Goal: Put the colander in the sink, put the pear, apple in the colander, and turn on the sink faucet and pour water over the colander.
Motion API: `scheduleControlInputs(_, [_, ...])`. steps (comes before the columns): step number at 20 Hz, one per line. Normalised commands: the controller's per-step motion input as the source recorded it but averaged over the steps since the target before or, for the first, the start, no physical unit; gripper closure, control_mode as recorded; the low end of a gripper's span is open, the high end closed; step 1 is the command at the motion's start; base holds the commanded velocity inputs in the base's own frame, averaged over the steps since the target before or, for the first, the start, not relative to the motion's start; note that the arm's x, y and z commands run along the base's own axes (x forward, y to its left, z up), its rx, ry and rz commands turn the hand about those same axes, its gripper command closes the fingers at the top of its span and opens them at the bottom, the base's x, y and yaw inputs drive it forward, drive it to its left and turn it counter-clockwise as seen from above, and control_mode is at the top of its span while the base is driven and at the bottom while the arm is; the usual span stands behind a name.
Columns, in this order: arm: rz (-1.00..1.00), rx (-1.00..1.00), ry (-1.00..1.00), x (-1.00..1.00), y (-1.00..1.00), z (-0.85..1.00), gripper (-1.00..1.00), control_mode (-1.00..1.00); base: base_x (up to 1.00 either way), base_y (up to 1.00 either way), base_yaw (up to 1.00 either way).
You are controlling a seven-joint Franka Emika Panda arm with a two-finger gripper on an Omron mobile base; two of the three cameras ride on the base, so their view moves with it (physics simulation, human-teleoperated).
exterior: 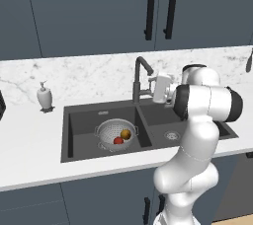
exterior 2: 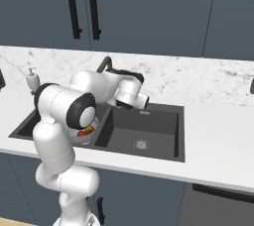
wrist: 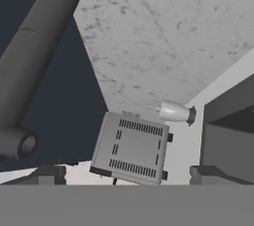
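Hovering at sink faucet point(exterior: 140, 78), gripper point(exterior: 152, 89) spread wide, nothing held.
Colander point(exterior: 116, 134) w/ apple point(exterior: 118, 140) + pear point(exterior: 125, 133) sits in left basin of sink point(exterior: 79, 120), below-left of gripper.

pear point(exterior: 125, 133) and apple point(exterior: 118, 140) inside colander point(exterior: 116, 134).

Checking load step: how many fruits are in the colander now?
2, both inside the colander in the sink's left basin: the pear toward the right side, the apple just in front of it. Nothing else seems hidden there.
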Motion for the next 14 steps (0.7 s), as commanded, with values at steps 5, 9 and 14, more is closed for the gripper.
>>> scheduleControlInputs(5, [-0.01, 0.00, 0.00, 0.25, -0.01, 0.00, -1.00, -1.00, 0.00, 0.00, 0.00])
scheduleControlInputs(9, [0.00, 0.00, 0.00, 0.33, 0.00, 0.00, -1.00, -1.00, 0.00, 0.00, 0.00])
scheduleControlInputs(14, [0.00, 0.01, 0.00, 0.25, 0.00, 0.04, -1.00, -1.00, 0.00, 0.00, 0.00])
